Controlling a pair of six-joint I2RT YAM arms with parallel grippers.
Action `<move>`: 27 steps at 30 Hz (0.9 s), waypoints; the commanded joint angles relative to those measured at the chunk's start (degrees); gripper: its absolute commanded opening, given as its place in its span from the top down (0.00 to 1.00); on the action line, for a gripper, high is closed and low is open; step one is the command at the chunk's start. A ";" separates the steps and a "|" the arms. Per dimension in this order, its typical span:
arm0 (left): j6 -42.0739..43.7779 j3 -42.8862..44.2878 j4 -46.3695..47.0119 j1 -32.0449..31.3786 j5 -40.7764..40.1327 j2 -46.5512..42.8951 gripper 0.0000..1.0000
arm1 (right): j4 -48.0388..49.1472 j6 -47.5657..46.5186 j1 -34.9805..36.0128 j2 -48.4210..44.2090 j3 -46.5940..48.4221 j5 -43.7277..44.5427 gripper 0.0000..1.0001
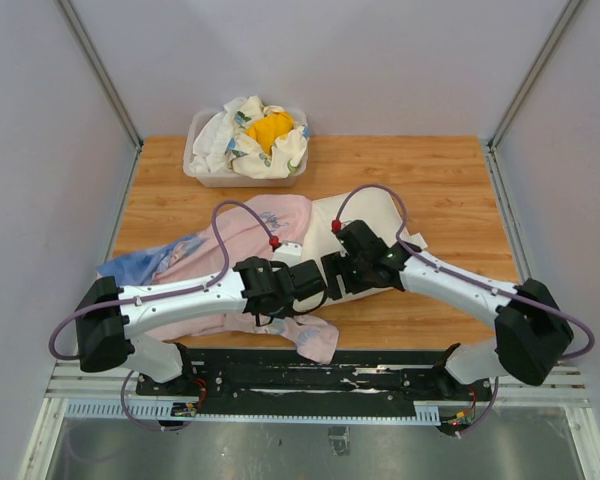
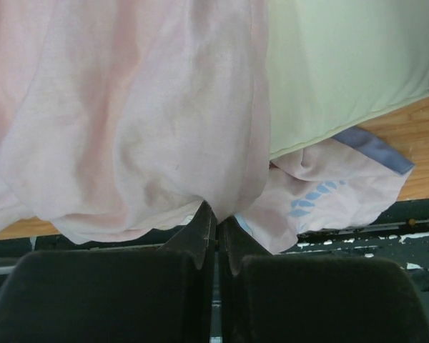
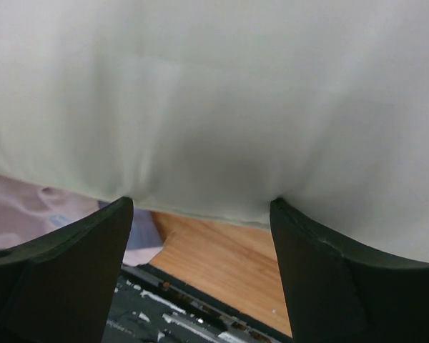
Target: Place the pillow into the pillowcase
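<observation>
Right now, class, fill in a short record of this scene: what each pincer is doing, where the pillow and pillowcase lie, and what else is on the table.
left pincer: shut on a fold of the pillowcase
right pincer: open, tips at the near edge of the pillow
pillow position: flat on the table, mostly outside the pillowcase
pillowcase position: spread left of the pillow, pink side up
far edge: bin holding cloths

Pillowcase [image 2: 114, 107] – thin matt cloth, pillow [image 3: 214, 93] smooth cloth, table [image 1: 440, 170] wood w/ grain.
</observation>
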 commanded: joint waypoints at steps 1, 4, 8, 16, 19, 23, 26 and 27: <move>0.72 -0.31 3.71 -0.50 1.30 -0.15 1.00 | 2.61 -1.01 1.63 8.02 0.02 5.37 0.21; 0.65 -1.07 4.73 -0.49 1.66 -0.67 1.00 | 4.89 -0.92 2.19 13.20 0.44 5.82 0.21; 0.84 -1.54 5.19 -0.45 2.10 -0.54 1.00 | 7.60 -1.02 2.15 20.18 1.81 4.14 0.32; 0.88 -2.09 5.79 -0.48 2.55 -0.44 1.00 | 8.31 0.19 3.15 23.36 1.85 3.16 0.99; 1.16 -2.39 6.29 -0.46 2.90 -0.40 1.00 | 6.55 0.50 3.26 19.38 1.80 1.81 0.99; 1.61 -2.43 7.27 -0.47 3.07 -0.15 1.00 | 3.23 1.33 3.45 9.83 3.02 -1.03 0.99; 2.58 -2.27 8.16 -0.37 2.98 0.29 1.00 | 0.11 2.29 3.46 3.33 5.19 -2.54 0.99; 2.95 -2.09 8.53 -0.24 3.03 0.50 1.00 | -0.92 2.49 3.48 1.52 6.18 -2.91 0.99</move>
